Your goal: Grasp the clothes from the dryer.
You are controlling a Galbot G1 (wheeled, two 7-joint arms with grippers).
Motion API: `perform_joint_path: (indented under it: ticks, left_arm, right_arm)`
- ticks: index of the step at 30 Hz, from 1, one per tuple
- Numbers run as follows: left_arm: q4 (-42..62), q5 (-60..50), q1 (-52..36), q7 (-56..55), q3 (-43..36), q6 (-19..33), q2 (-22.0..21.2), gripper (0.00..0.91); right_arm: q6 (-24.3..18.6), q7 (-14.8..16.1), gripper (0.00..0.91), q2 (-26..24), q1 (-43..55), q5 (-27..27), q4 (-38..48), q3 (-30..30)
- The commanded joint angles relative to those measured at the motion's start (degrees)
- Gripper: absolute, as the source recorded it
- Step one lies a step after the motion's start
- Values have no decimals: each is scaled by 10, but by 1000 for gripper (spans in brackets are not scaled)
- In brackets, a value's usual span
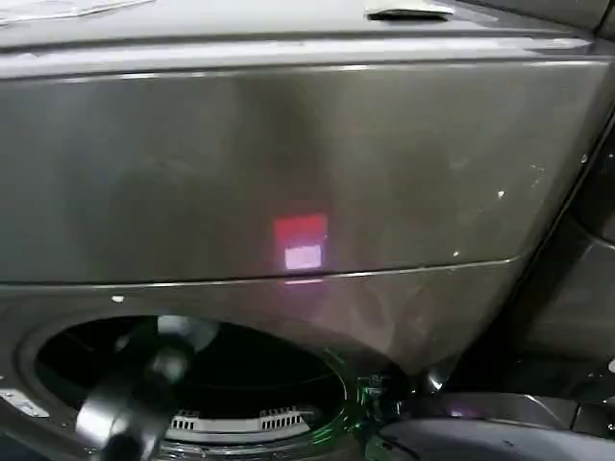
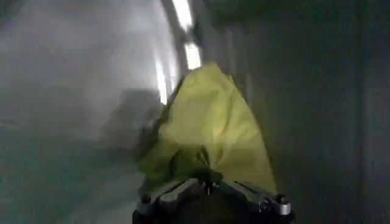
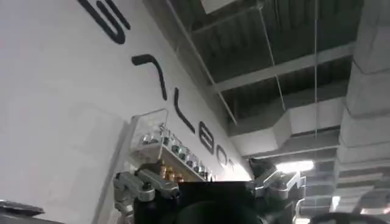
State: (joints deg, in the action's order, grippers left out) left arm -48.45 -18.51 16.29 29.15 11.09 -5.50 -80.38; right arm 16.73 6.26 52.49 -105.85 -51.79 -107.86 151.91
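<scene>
In the head view you see the dryer with its red light, and the left arm reaches into the round drum mouth at the near left. In the left wrist view the left gripper is closed on the clothes, a yellow-green bundle inside the drum. In the right wrist view the right gripper stands open, pointing up toward a white wall and the ceiling.

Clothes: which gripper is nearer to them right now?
Left. The left gripper is at the clothes, shut on the yellow cloth inside the dryer. The right gripper points up at a wall and ceiling, open, away from them.
</scene>
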Motion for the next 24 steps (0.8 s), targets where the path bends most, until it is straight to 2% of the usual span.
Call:
perform_joint_path:
  ticks: [1,8,11,14,24]
  left_arm:
    - [-286,167,207,-252,119,21,-24,0]
    - [-380,155,302,-407,139,123,-45,0]
    - [-391,158,323,-428,143,156,-56,0]
    - [-400,160,326,-427,136,153,-59,0]
    - [-418,178,338,-408,132,103,-47,0]
  right_arm:
    - [-11,1,907,0,-3,5,2,6]
    - [-21,0,907,1,4,4,1,0]
    - [-8,16,907,5,8,6,-3,1]
    - [-24,0,907,4,4,-6,-1,0]
    - [-26,1,907,4,-3,-7,6,9]
